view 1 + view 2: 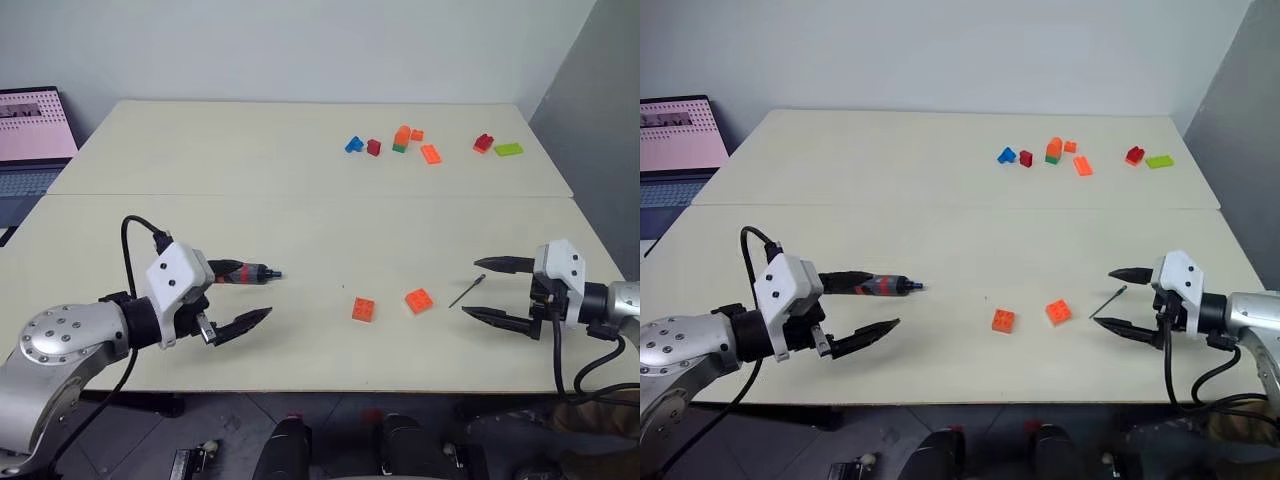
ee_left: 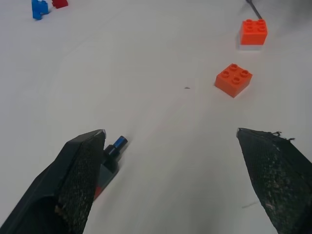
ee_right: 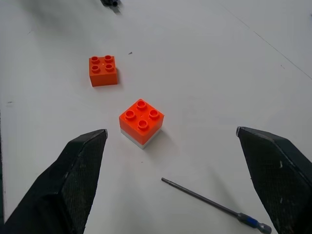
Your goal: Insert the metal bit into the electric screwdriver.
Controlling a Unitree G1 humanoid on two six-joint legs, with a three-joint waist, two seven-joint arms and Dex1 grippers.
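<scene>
The electric screwdriver (image 1: 250, 272), black with a red band and a small blue tip, lies on the table at the front left. My left gripper (image 1: 255, 292) stands open above the table. The far finger (image 2: 80, 170) is over the tool and hides its rear part. The metal bit (image 1: 467, 291), a thin dark rod, lies on the table at the front right. My right gripper (image 1: 470, 287) is open, and the bit (image 3: 209, 201) lies well below its two spread fingers. My right gripper does not touch the bit, but I cannot tell whether the left one touches the screwdriver.
Two orange bricks (image 1: 364, 309) (image 1: 419, 300) lie between the grippers near the front edge. Several coloured bricks (image 1: 402, 138) are scattered at the far right of the table. A laptop (image 1: 30, 140) stands off the table's left side.
</scene>
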